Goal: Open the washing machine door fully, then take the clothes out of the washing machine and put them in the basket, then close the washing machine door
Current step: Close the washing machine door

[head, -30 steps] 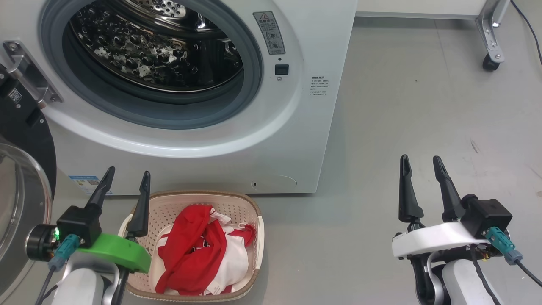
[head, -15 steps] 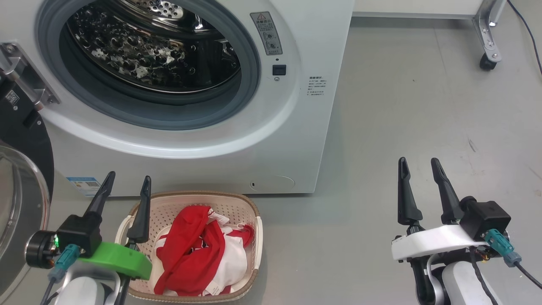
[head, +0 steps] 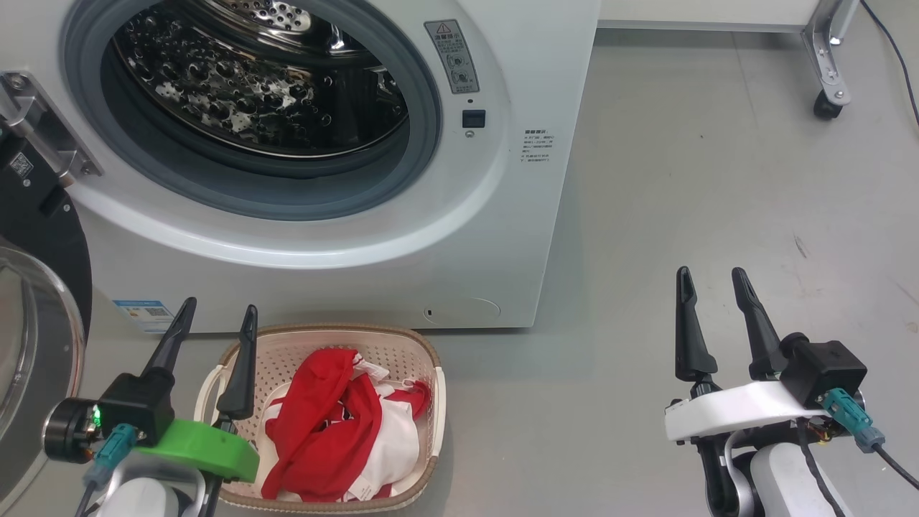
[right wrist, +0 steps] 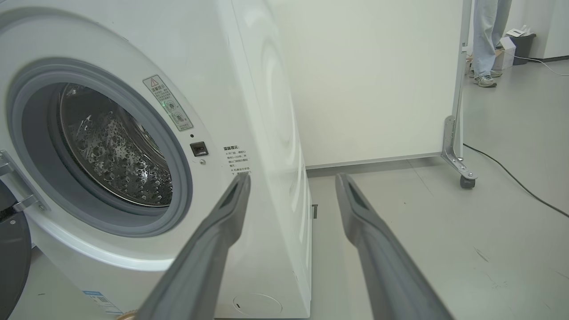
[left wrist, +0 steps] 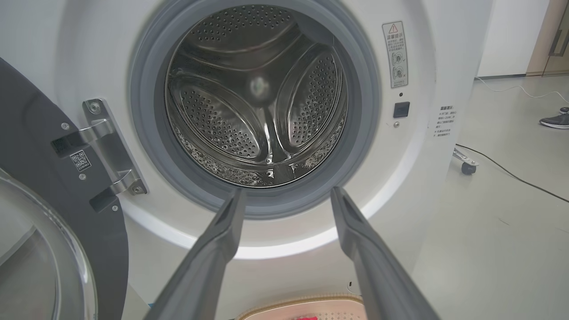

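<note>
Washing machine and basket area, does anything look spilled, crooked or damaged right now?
Nothing stands out. The clothes lie heaped inside the basket, none on the floor. The washing machine drum looks empty, and the washing machine door stands swung open on the left with no visible damage.

The grey floor [head: 682, 179] carries the white washing machine [head: 517, 215] at the far left. Just in front of its base, at the near left, stands the basket [head: 337, 329]. At the far right, 1 black caster [head: 823, 108] of a metal frame leg rests on the floor, with 1 dark cable [head: 890, 36] lying beside it. A dark scuff [head: 802, 246] marks the bare right side. The right wrist view shows a person [right wrist: 484, 35] standing far off.
</note>
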Tool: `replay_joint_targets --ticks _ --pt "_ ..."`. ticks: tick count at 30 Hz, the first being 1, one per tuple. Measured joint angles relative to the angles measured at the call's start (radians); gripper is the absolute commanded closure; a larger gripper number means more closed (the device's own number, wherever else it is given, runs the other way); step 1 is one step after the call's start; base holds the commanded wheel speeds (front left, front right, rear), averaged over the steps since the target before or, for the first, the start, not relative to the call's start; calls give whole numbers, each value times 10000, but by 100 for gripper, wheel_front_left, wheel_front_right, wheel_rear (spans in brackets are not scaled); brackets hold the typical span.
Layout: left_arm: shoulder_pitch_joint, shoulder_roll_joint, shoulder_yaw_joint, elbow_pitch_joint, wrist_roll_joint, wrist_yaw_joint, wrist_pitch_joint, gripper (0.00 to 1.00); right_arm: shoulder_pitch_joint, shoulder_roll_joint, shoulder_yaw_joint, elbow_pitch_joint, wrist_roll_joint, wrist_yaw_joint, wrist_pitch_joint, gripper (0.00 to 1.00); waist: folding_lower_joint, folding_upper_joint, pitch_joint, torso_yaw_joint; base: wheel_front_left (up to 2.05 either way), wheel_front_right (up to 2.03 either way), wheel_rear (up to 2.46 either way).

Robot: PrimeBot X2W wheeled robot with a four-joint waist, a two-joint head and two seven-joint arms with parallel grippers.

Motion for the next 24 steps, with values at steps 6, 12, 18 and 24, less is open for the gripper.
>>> replay_joint_targets --ticks 6,12,18,24 --pt "18 -54 35 -35 63 -2 0 0 0 0 0 -2 0 0 0 0 0 0 -15 1 0 0 0" --pt "72 -121 82 -52 86 -4 0 0 0 0 0 -2 2 0 0 0 0 0 -45 -8 0 0 0" --pt "113 -146 138 -130 140 -13 0 0 1 0 0 -2 2 0 0 0 0 0 -54 -18 0 0 0" --pt "171 -186 198 -151 148 -19 0 0 2 0 0 -4 2 0 0 0 0 0 -40 -22 0 0 0"
